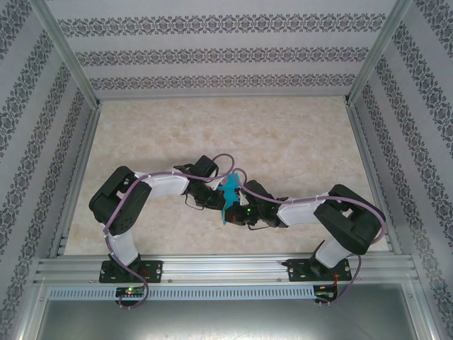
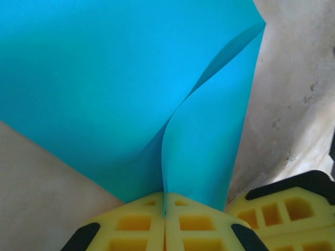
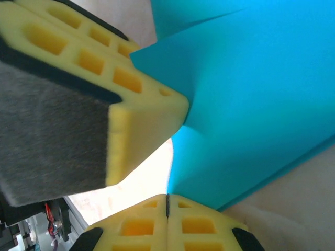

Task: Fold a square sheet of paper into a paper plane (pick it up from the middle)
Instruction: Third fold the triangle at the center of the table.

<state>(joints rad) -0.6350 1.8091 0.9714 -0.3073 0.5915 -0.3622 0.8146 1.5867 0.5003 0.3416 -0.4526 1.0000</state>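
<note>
Top external view puts the teal sheet of paper [image 1: 228,197] just below the centre of the frame, bunched up between your two arms over the pale table [image 1: 297,142]. In the left wrist view, your left hand [image 2: 165,201] sits at the bottom edge with its yellow fingers pressed together on a fold of the sheet, which fans out across the upper left. In the right wrist view, your right hand [image 3: 167,201] pinches the sheet at bottom centre. The left hand's finger [image 3: 141,110] fills the upper left there, touching the paper.
</note>
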